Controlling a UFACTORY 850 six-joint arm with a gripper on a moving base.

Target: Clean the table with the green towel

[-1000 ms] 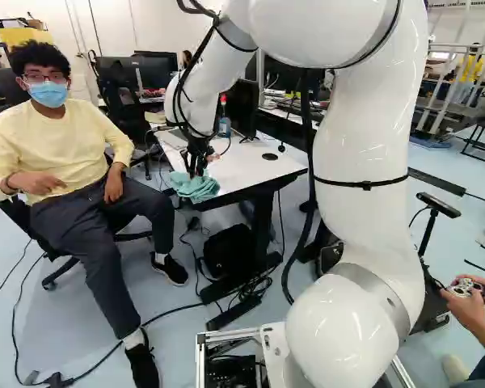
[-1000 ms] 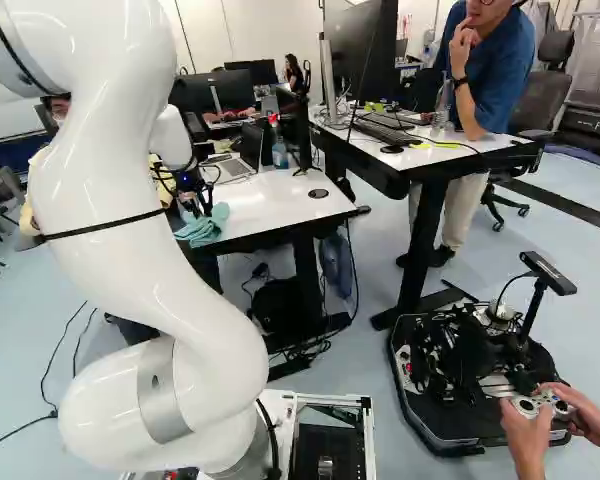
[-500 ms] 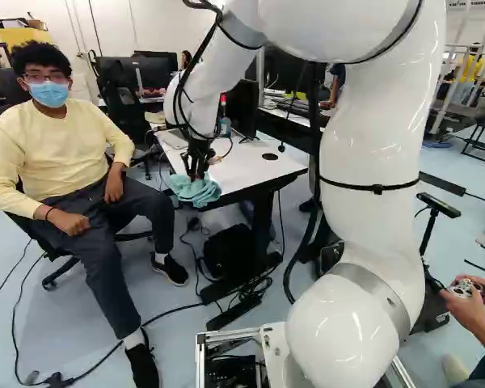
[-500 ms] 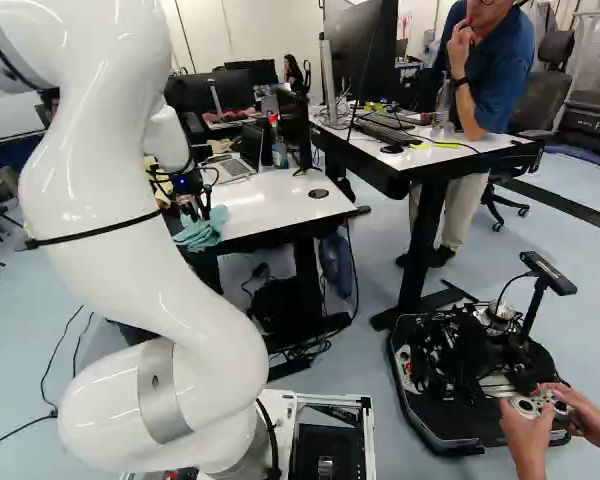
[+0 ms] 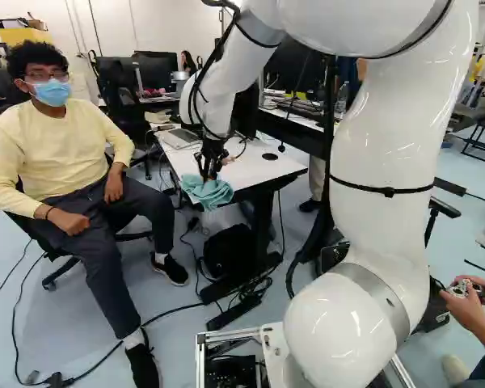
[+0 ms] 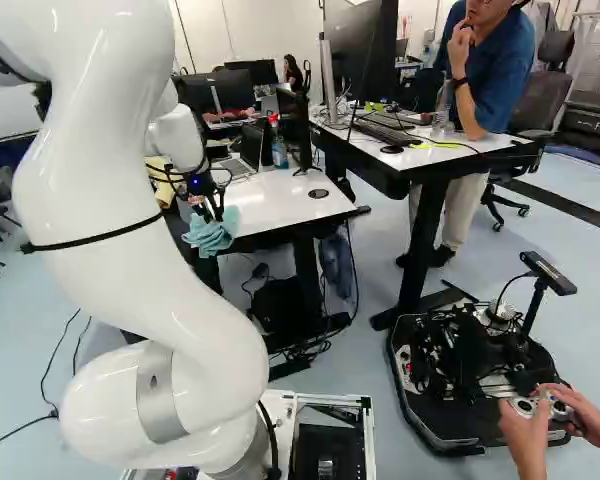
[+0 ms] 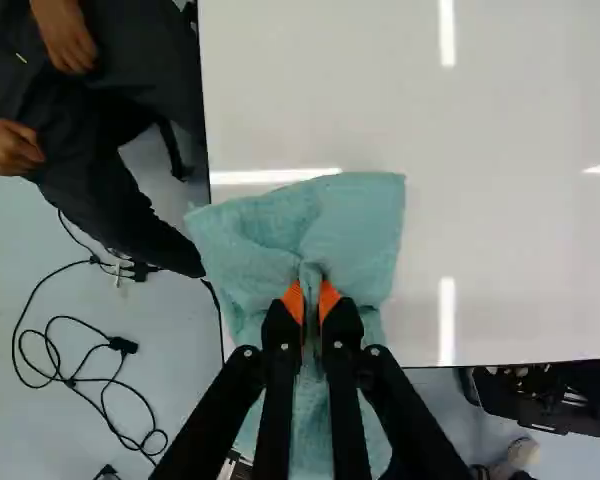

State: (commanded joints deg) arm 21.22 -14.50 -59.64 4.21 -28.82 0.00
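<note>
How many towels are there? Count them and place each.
1: the towel, pinched in the end effector over the table's corner, reaching past its edges. The arm may hide others.

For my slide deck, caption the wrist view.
The claw grips a folded-up green towel at the corner of a glossy white table.

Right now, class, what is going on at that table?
The robot arm's gripper is shut on the green towel, pinching a fold of it at the near corner of the white table. Part of the towel lies on the tabletop and part hangs past the edge. Someone sits beside the table.
</note>
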